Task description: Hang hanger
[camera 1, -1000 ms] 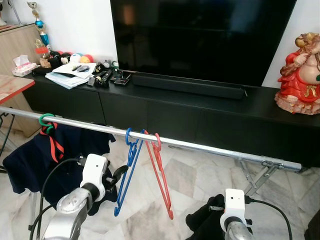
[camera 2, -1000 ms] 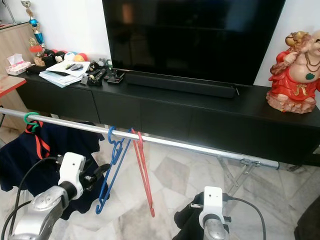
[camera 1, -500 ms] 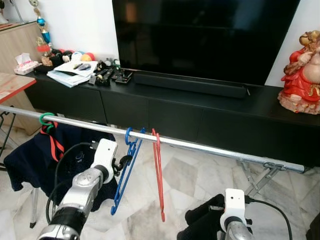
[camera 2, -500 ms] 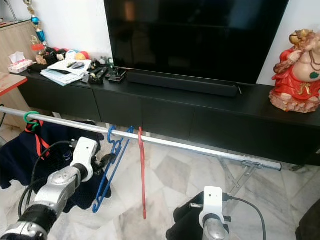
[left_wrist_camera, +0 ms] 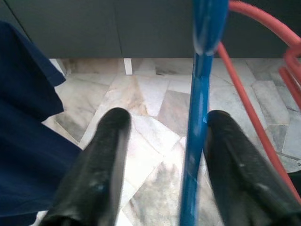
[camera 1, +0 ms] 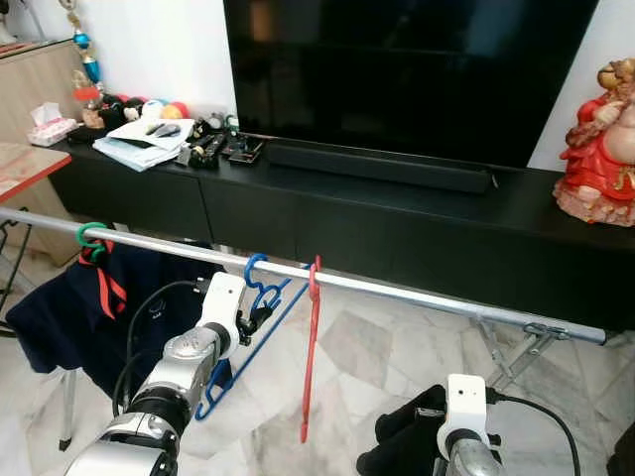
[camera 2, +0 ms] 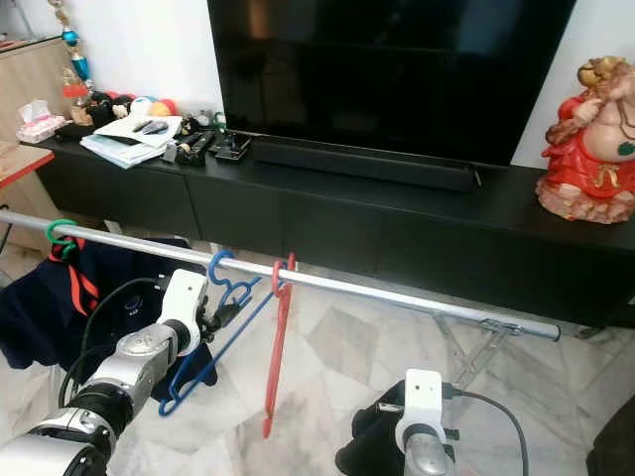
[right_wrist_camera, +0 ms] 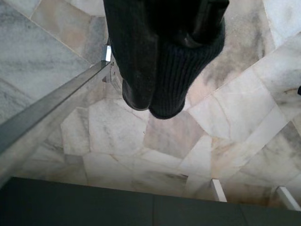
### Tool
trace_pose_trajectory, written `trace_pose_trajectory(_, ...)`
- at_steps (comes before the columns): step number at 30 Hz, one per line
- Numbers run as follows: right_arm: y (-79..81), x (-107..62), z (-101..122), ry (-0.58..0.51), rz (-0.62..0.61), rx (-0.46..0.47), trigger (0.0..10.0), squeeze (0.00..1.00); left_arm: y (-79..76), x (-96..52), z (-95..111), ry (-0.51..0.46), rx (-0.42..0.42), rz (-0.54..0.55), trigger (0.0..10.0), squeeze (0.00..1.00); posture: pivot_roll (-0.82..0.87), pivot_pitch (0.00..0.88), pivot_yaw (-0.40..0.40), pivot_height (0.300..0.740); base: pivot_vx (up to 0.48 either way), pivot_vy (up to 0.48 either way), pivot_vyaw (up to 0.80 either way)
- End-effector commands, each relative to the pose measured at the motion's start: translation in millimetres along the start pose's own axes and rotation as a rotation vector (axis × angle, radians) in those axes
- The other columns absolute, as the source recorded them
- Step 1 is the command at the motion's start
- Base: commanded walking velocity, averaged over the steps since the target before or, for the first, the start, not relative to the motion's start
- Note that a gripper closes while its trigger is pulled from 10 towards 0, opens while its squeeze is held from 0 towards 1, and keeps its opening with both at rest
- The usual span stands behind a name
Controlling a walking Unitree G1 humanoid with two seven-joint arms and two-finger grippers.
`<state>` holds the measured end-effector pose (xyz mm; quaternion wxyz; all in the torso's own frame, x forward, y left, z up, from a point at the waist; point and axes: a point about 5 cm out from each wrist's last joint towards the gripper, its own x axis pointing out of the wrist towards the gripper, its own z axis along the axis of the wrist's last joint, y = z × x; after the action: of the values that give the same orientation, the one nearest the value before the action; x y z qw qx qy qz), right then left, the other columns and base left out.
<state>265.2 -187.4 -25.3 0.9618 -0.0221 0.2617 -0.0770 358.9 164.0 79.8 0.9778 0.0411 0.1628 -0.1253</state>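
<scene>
Two hangers ride the silver rail (camera 1: 417,295) in front of the black TV cabinet (camera 1: 327,213): the blue hanger (camera 1: 243,342), hooked over the rail toward its left end, and a red hanger (camera 1: 311,347) hooked just beside it on the right. We see the left gripper (camera 1: 253,315) raised beneath the rail, right against the blue hanger's neck. In the left wrist view its two black fingers (left_wrist_camera: 101,174) stand well apart, and the blue bar (left_wrist_camera: 196,136) runs lengthways through the gap, close to one finger; we cannot tell whether it touches, and nothing is clamped. The blue hanger's long axis slants down and to the left from its hook, so its body trails toward the left arm, plainly the nearer one. The right gripper (right_wrist_camera: 162,56) hangs low by the marble floor (camera 1: 397,347), closed on a dark knitted cloth (camera 1: 407,441). The hanger was already on the rail before; the fingers have yet to grip it.
</scene>
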Motion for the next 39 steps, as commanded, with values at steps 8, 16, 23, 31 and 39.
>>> trace_pose_trajectory(8,0.2,1.8,5.7,-0.018,-0.001,0.000,10.0,0.00,3.3,0.5,-0.9,-0.001,0.008,0.005,0.0,0.00,0.10,0.000,0.021,0.740,0.000,0.000,0.00)
trace_pose_trajectory(16,0.8,1.9,5.7,-0.015,0.001,-0.003,10.0,0.00,4.3,0.2,-2.7,0.004,0.011,0.010,0.0,0.00,0.10,0.000,0.020,0.740,0.000,0.000,0.00)
trace_pose_trajectory(23,0.7,2.1,6.1,-0.016,0.000,-0.003,10.0,0.00,3.5,0.4,-4.0,0.010,0.035,0.014,0.0,0.00,0.10,0.000,0.021,0.740,0.000,0.000,0.00)
trace_pose_trajectory(31,1.5,2.2,6.4,-0.016,0.003,-0.005,10.0,0.00,1.6,-0.3,-7.1,0.009,0.034,0.008,0.0,0.00,0.10,0.000,0.018,0.740,0.000,0.000,0.00)
trace_pose_trajectory(39,1.3,1.7,5.3,-0.014,0.003,-0.006,10.0,0.00,4.0,-2.3,-4.7,-0.038,0.022,0.029,0.0,0.00,0.10,0.000,0.017,0.740,0.000,0.000,0.00)
